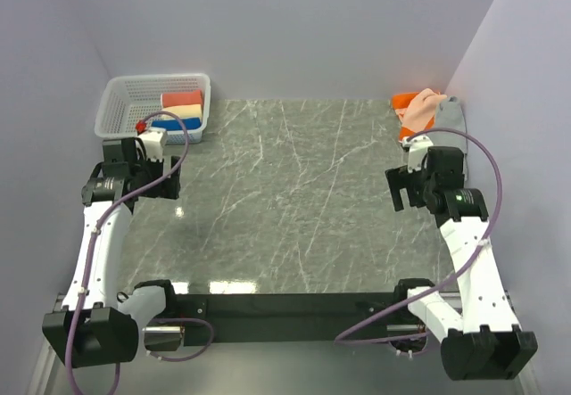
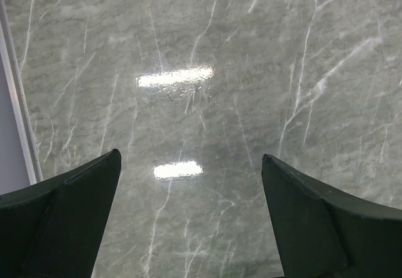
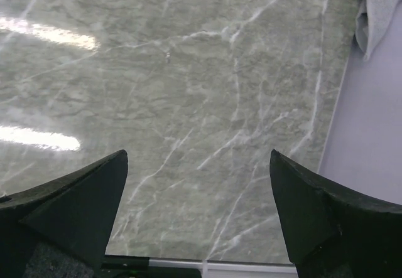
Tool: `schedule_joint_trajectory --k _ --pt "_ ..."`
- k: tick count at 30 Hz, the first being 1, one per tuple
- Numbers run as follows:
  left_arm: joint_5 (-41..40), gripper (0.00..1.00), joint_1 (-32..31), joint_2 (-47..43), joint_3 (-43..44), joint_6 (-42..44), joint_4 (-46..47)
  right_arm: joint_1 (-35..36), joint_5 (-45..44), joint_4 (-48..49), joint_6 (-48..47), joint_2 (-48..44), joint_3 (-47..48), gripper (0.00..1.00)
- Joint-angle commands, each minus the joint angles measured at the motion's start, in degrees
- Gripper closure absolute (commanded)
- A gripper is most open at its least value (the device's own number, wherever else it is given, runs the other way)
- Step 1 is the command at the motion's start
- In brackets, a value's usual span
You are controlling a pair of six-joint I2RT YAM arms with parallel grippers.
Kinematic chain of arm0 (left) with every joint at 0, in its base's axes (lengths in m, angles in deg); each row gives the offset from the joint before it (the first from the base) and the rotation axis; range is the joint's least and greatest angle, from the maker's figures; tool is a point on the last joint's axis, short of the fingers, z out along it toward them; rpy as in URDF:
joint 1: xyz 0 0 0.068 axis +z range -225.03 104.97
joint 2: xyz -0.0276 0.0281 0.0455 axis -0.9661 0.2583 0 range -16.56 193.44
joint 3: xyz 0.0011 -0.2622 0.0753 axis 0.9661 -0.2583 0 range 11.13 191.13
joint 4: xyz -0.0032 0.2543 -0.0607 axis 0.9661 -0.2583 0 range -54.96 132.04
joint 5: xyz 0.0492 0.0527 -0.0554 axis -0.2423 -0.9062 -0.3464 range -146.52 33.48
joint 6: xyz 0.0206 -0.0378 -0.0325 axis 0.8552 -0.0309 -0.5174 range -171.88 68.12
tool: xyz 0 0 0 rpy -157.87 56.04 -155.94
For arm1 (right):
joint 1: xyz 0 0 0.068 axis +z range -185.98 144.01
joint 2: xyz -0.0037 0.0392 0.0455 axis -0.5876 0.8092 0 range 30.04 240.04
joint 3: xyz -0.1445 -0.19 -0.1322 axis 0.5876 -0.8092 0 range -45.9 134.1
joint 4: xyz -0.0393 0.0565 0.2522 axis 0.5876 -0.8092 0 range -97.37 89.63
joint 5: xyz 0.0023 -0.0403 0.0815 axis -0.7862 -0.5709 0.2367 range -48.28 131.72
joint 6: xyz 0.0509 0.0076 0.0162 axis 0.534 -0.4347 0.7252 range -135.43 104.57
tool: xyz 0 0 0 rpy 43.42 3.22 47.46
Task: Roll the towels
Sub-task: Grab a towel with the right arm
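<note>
Overhead: orange towel (image 1: 407,106) and grey towel (image 1: 451,115) heaped together, far-right counter (image 1: 294,199) corner. Left wrist: left jaws released, empty. Right wrist: right jaws released too; grey edge, probably towel. Tangled heap risks grabbing both.

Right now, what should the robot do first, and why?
Probably reach the right gripper forward and pull the orange towel onto the table. It lies bunched with the grey towel in the far right corner, nearest that arm, and the gripper is open and empty. A towel likely needs laying flat before rolling.
</note>
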Motion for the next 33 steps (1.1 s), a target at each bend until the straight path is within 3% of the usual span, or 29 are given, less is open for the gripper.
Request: schedule_joint_trajectory --k 1,10,13,17,23,29,33 --pt "-2.08 0.00 -0.46 1.61 2.88 -1.43 2.96 0.23 -5.55 5.46 -1.34 4.24 3.01 0.00" --pt "-6.64 0.00 -0.46 8.30 14.05 -6.87 6.55 -2.14 -12.32 10.20 -6.17 23.58 16.98 0.00" --pt "-8.14 0.01 -0.46 9.35 15.81 -11.45 8.31 -4.42 -13.56 8.90 -6.00 32.61 26.45 0.01" --pt "-6.30 0.01 -0.38 7.08 13.19 -14.26 14.44 -7.06 -12.42 3.99 -4.68 44.41 42.08 0.08" --pt "-2.00 0.00 -0.46 -1.10 4.48 -16.55 23.96 -7.42 -8.74 0.11 -3.54 58.31 55.63 0.23" --pt "0.47 0.01 -0.46 1.70 7.11 -17.78 21.07 -6.81 -6.36 -3.23 -0.73 70.35 66.71 0.30" --pt "0.21 0.01 -0.38 3.64 7.29 -17.78 20.27 -5.58 -7.41 -1.48 0.33 74.83 67.70 0.31"
